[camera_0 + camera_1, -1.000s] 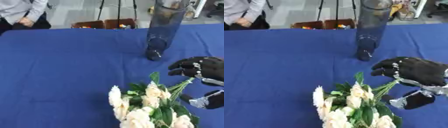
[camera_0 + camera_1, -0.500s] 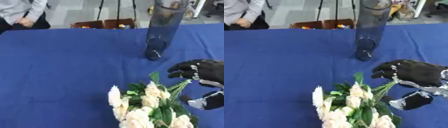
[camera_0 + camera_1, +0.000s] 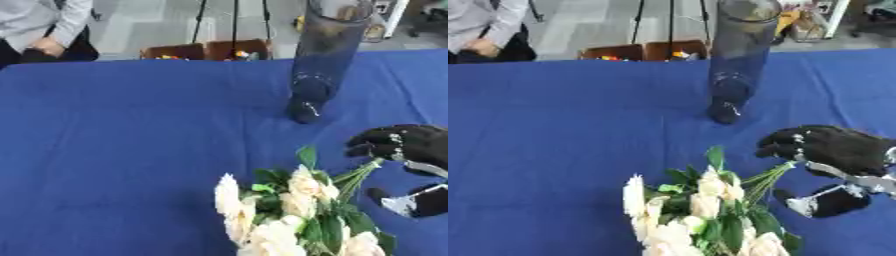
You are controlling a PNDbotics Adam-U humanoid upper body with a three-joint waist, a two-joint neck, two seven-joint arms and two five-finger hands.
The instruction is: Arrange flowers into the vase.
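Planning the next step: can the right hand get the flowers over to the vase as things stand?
Probably yes: the right hand is open at the flower stems, and only bare blue tablecloth lies before the upright vase.

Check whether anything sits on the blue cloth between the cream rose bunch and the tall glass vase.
Nothing visible does. Only bare blue tablecloth lies between the cream rose bunch and the tall clear glass vase. The right hand is at the stems.

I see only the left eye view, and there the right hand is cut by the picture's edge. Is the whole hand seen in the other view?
Observer: Yes. The right eye view shows the right hand complete, and the ends of the green stems reach its near edge.
Operator: And the part below it?
Observer: Silver bars join the hand to its dark thumb, held above the blue cloth.
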